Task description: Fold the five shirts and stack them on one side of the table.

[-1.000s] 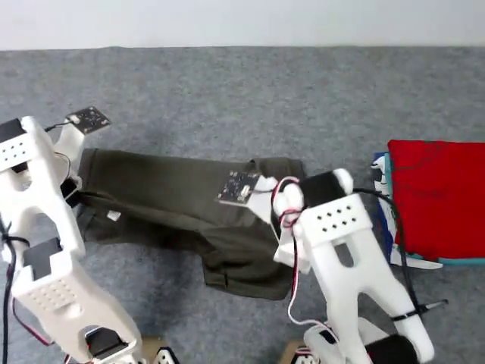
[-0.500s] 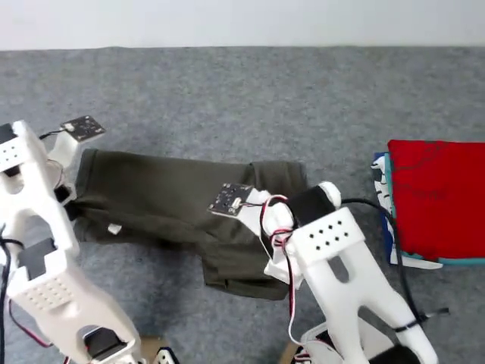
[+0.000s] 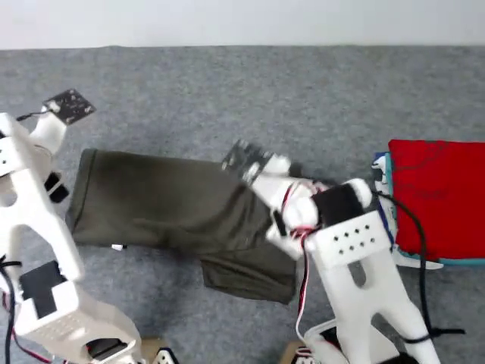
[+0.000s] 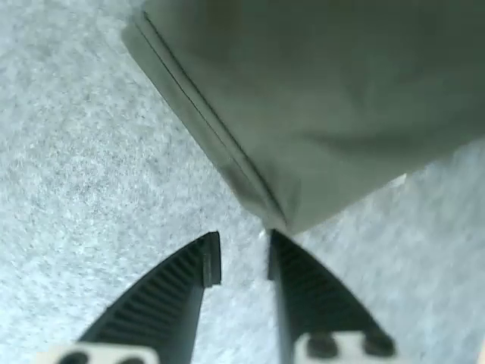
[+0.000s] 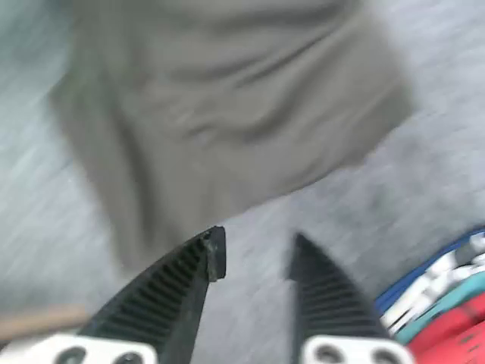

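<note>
Left gripper [image 4: 244, 246] and right gripper [image 5: 259, 243] back off olive shirt [image 3: 167, 208], both released, empty; limp light cloth, pinch hemmed corners.

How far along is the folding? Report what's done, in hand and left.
Done: a folded stack topped by the red shirt sits at the table's right side. In hand: the olive shirt lies partly folded; both arms' jaws are open, holding nothing. Left: finish folding it and stack it.
</note>
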Controlling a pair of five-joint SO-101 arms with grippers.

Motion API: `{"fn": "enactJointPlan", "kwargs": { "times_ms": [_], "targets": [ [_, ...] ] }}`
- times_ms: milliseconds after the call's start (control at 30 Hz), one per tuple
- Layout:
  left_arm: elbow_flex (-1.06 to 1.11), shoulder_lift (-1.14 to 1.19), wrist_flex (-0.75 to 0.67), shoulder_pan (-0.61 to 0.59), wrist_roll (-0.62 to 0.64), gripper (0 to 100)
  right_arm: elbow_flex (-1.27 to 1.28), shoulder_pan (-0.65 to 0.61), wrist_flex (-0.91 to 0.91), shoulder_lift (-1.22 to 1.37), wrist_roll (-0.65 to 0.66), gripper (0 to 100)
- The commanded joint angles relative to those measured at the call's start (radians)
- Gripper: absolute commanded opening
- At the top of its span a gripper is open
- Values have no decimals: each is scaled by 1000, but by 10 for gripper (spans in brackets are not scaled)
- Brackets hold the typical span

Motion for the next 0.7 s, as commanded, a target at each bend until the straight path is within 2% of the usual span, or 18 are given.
{"fn": "enactJointPlan", "kwargs": {
  "times_ms": [0, 133, 233, 400, 533, 667],
  "targets": [
    [-4, -37, -94, 64, 219, 6, -63, 67, -189, 117, -14, 19],
    [-5, 49, -193, 129, 384, 6, -94, 85, -340, 277, -41, 10],
    [-8, 137, -242, 178, 454, 6, -153, 87, -435, 407, -101, 10],
    [-12, 298, -304, 219, 460, 6, -299, 88, -499, 673, -123, 10],
    [-15, 414, -373, 201, 456, 6, -446, 110, -496, 875, -121, 10],
    [-82, 514, -356, 161, 399, 6, -591, 188, -472, 1046, -121, 10]
  ]
}}
